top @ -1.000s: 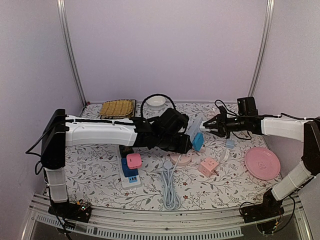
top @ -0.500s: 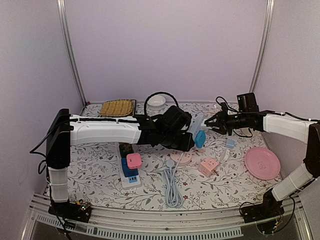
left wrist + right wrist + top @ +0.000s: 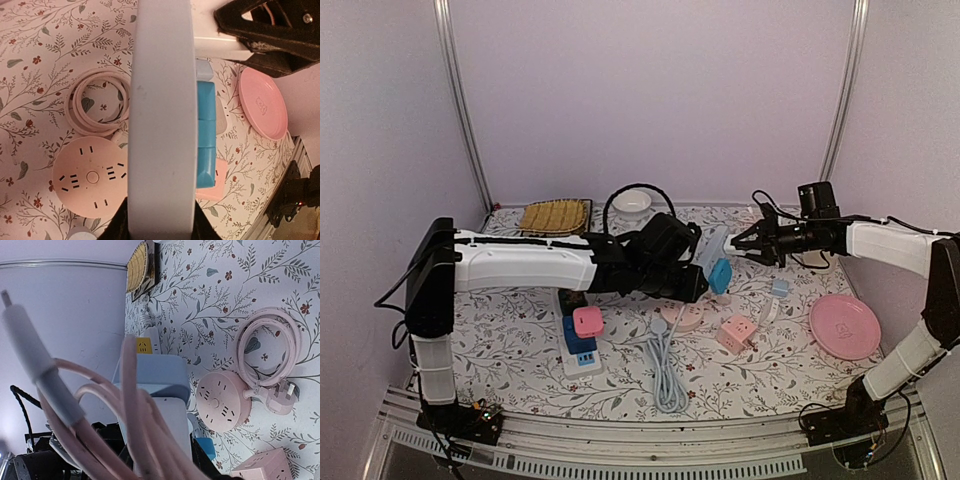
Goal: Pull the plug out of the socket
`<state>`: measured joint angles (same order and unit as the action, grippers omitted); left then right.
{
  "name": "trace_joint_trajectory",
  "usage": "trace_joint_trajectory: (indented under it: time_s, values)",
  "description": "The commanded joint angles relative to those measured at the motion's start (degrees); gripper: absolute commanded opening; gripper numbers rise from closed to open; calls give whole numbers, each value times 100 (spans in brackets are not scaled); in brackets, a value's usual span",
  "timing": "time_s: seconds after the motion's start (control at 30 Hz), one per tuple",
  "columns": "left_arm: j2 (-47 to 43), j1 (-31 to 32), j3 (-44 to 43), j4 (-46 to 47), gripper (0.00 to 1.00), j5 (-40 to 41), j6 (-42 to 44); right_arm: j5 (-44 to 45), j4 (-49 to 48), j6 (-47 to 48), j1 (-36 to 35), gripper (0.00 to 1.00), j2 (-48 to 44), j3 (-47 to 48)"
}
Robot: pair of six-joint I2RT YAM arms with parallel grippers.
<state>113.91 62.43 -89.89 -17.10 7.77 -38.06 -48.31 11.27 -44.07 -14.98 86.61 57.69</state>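
The socket [image 3: 710, 255], a pale strip, hangs above the middle of the surface [image 3: 500, 340]. It is clamped in the left tool [image 3: 159, 227], whose dark fingers flank it in the left wrist view. A blue plug [image 3: 719, 277] sits on its near-right side. The right tool [image 3: 738, 245] meets the socket's right end at a white piece; whether it grips, I cannot tell. Only the right wrist view shows pink cables [image 3: 135, 440] draped close before the lens. On the floral surface lie a round pink socket [image 3: 90, 177], a pink coil [image 3: 97, 107] and, to the right, a pink plate [image 3: 844, 326]. Lilac walls [image 3: 650, 90] enclose it.
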Motion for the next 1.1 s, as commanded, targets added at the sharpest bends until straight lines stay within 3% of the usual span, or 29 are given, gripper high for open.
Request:
trace_joint_trajectory:
  time_s: [0.0, 0.27, 0.43, 0.77, 1.07]
  values:
    - [-6, -686, 270, -927, 0, 918, -523, -530, -38, 145, 70, 3, -251, 253]
    - [251, -791, -89, -845, 0, 571, -488, 552, 502, 518, -602, 3, -552, 548]
    - [420, -803, -356, -922, 0, 539, -431, 702, 659, 647, -701, 3, -532, 642]
    - [23, -844, 234, -947, 0, 707, -580, -356, 588, 656, 51, 3, -232, 619]
    - [-376, -916, 723, -657, 0, 593, -716, -722, -327, 39, 11, 3, -368, 178]
